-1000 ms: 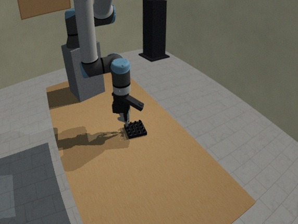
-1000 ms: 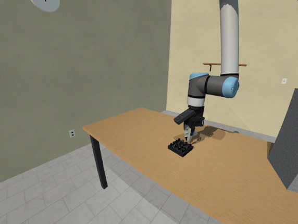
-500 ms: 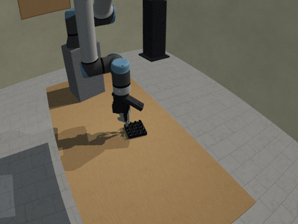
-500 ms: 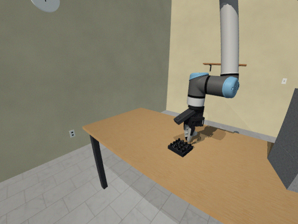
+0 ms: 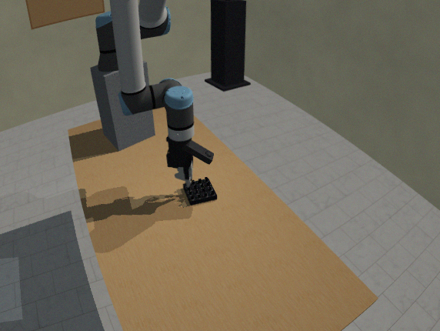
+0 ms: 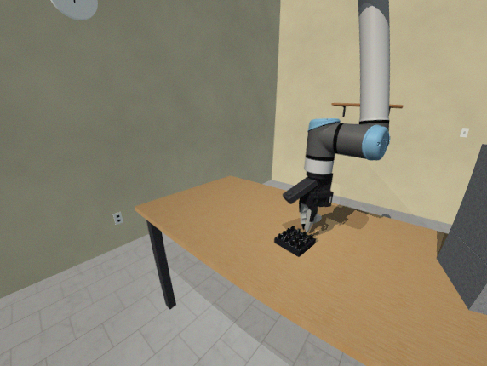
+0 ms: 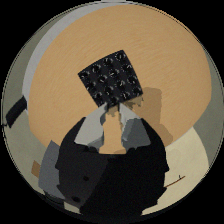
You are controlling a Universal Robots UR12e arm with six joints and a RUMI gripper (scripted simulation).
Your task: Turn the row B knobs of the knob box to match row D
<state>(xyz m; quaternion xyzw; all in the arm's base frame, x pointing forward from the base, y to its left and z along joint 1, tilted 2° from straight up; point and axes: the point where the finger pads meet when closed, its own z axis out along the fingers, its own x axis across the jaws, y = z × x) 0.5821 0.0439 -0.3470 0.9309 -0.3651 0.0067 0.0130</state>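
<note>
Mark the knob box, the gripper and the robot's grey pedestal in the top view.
knob box (image 5: pixel 201 197) (image 6: pixel 295 244) (image 7: pixel 111 79): all views, knobbed top
gripper (image 5: pixel 188 182) (image 6: pixel 305 229) (image 7: pixel 113 103): all views, between fingertips
grey pedestal (image 5: pixel 128 132): top view, side face

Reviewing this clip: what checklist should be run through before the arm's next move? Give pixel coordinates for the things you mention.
1. Black square knob box (image 5: pixel 208 198) (image 6: pixel 287 248) (image 7: pixel 111 79) flat on the wooden table (image 5: pixel 246 250) (image 6: pixel 204 204) (image 7: pixel 60 65): ok.
2. Black two-jaw gripper with grey fingers (image 5: pixel 188 183) (image 6: pixel 305 229) down at one edge of the box: ok.
3. A knob caught between the fingertips: cannot tell; the tips end among the nearest knobs.
4. Socket side found, so row A is certain: cannot tell, no socket discernible.
5. Row B marks match row D: cannot tell, marks too small.
6. Wrist view shows most of the knobs: ok.
</note>
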